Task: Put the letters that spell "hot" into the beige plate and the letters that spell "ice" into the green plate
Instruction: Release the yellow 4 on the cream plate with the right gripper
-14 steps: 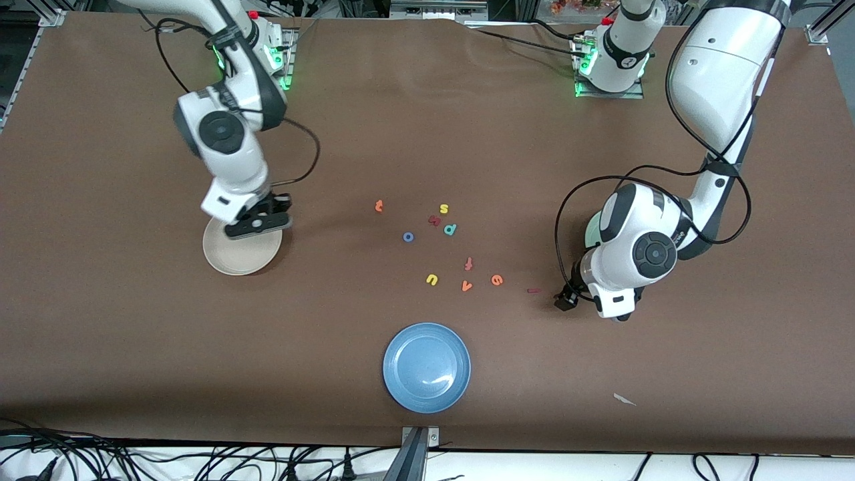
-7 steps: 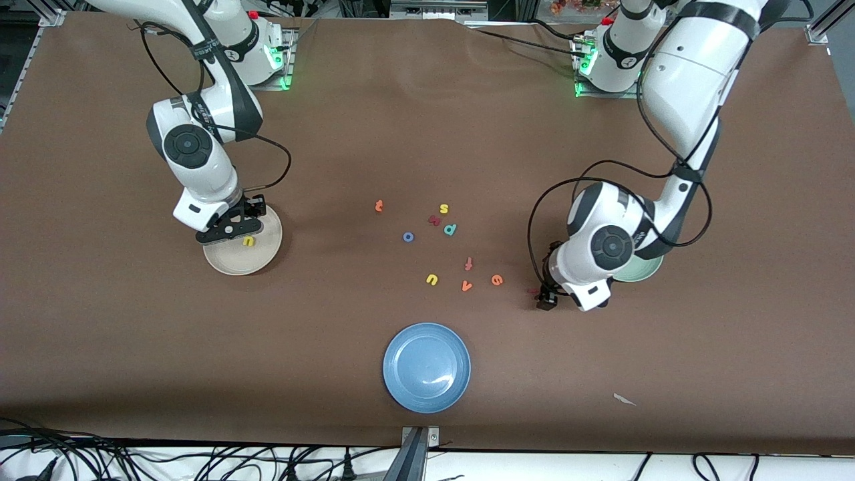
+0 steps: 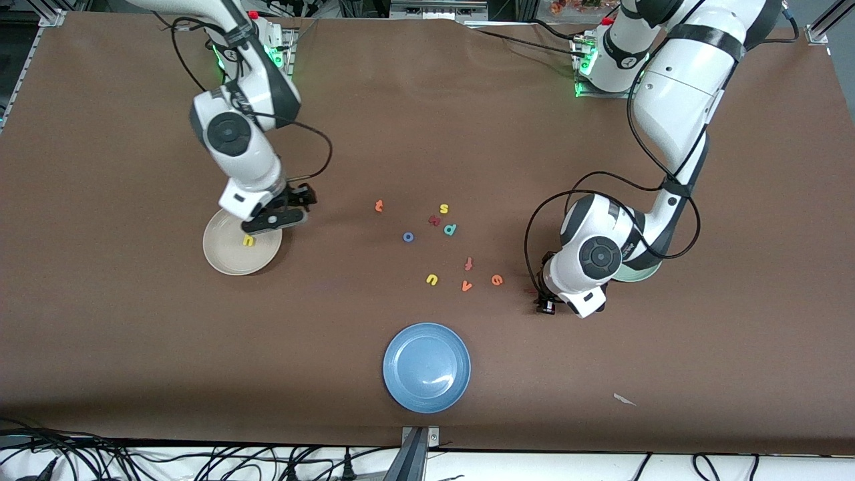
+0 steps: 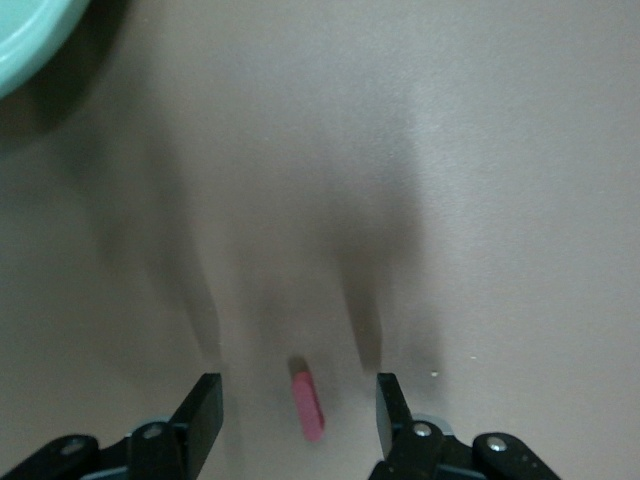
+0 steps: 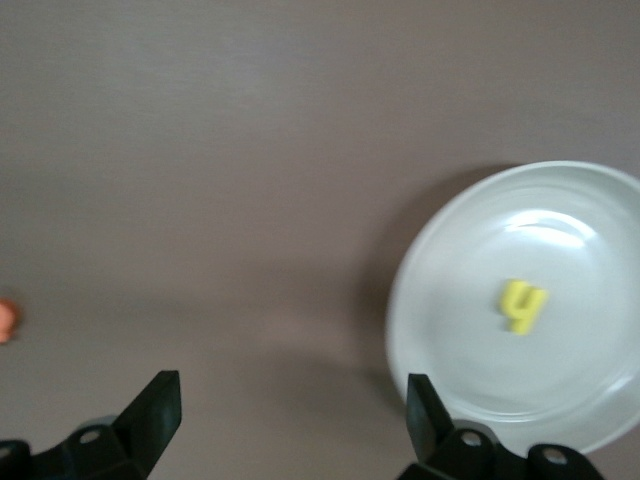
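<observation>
Between the spread fingers of the left gripper (image 4: 295,410), low over the table (image 3: 427,133), the dark red i (image 4: 307,408) is being straddled, untouched, near the green plate (image 4: 25,40). Beside the beige plate (image 5: 450,270), where the yellow h (image 5: 522,305) is lying, the empty right gripper (image 5: 290,410) is being held wide apart.

table (image 3: 133,347): matt brown covering, smooth, with faint creases
beige plate (image 3: 224,260): smooth, soft sheen, pale highlights in the right wrist view
blue plate (image 3: 427,367): glossy, with a bright glare spot
green plate (image 4: 25,40): smooth, slight sheen
yellow h (image 5: 522,305): matt, foam-like
dark red i (image 4: 307,399): matt, soft-edged
arm shells (image 3: 681,93): glossy white plastic
fingers (image 4: 203,417): matt black
</observation>
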`<state>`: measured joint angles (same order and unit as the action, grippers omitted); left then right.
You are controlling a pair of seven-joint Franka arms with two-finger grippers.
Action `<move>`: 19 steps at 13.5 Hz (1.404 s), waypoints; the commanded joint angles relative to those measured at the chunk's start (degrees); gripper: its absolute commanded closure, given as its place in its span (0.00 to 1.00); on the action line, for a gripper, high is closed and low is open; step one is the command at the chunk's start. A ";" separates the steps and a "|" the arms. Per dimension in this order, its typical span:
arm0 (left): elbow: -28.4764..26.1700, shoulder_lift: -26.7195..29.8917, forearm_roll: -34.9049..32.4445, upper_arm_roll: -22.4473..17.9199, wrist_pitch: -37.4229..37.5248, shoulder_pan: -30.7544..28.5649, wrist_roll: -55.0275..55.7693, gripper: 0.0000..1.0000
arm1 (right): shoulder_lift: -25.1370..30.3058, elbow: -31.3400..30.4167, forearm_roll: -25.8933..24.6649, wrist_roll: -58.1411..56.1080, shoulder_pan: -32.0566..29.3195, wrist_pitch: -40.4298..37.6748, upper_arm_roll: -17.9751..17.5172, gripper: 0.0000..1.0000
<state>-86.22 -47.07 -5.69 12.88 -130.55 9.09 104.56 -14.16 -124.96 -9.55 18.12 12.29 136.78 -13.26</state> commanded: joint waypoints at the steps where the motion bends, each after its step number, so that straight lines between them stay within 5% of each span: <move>1: 3.77 -2.50 -1.87 -0.92 0.30 1.54 3.01 0.30 | -3.41 2.96 0.68 11.62 4.30 0.41 0.25 0.00; 5: 3.78 -3.02 -2.13 -1.45 0.21 1.98 3.46 0.30 | -9.82 7.35 0.15 24.66 11.34 3.56 0.16 0.00; 9: 3.78 -3.29 -2.75 -1.45 0.30 2.60 3.90 0.45 | -13.26 7.80 -0.38 29.68 14.60 7.71 0.16 0.01; 11: 3.78 -3.73 -2.83 -1.45 0.21 2.60 4.07 0.66 | -14.75 7.80 -0.38 31.53 16.01 9.19 0.34 0.01; 13: 3.78 -3.73 -2.92 -1.45 0.30 2.60 3.64 0.97 | -16.07 7.80 -0.47 32.68 16.97 11.74 0.51 0.05; 19: 3.77 1.44 -2.23 -0.32 5.97 -1.25 -10.12 1.00 | -16.43 7.28 -2.22 32.68 18.12 11.84 2.44 0.15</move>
<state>-82.71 -48.93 -6.69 11.73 -129.70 10.01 100.44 -29.87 -118.42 -10.33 49.52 29.45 148.24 -12.00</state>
